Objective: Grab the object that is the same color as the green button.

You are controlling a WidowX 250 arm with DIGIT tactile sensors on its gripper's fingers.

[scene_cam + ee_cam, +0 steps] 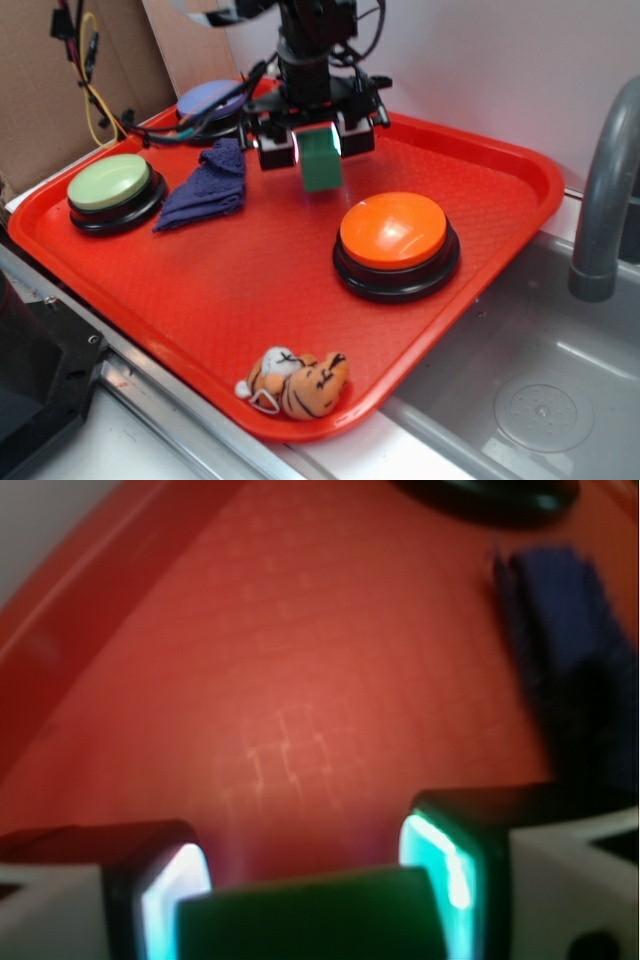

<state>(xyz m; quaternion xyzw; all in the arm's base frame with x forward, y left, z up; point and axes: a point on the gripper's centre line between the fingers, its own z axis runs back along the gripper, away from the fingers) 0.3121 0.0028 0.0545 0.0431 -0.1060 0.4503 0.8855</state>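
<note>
Clamping the small dark green solid block [321,165] between its two pale-lit pads [292,150], the black WidowX gripper [318,150] holds it by its upper part, so that most of the block hangs free below the fingertips; the wrist view confirms the hold, with the block's green top [310,915] filling the gap between the left and right pads and the red floor showing beyond it; the block seems lifted clear of the surface rather than resting on it, though the exterior view alone does not settle this; the notch in its top cannot be seen, being hidden between the pads.

Outward from the fingers lies the red textured plastic tray [500,165], which carries everything; just left of the gripper sits the crumpled blue-purple cloth [205,190], also a dark blur at the right of the wrist view; further left, near the tray's edge, stands the round pale green domed button on a black base [110,182], whose colour marks this block as the one wanted; at the far side, behind the gripper, is the blue-lavender button [212,100], partly hidden by cables; to the near right is the large orange button [394,232]; at the near rim lies the orange striped plush tiger [298,382]; I judge the grab essentially made.
</note>
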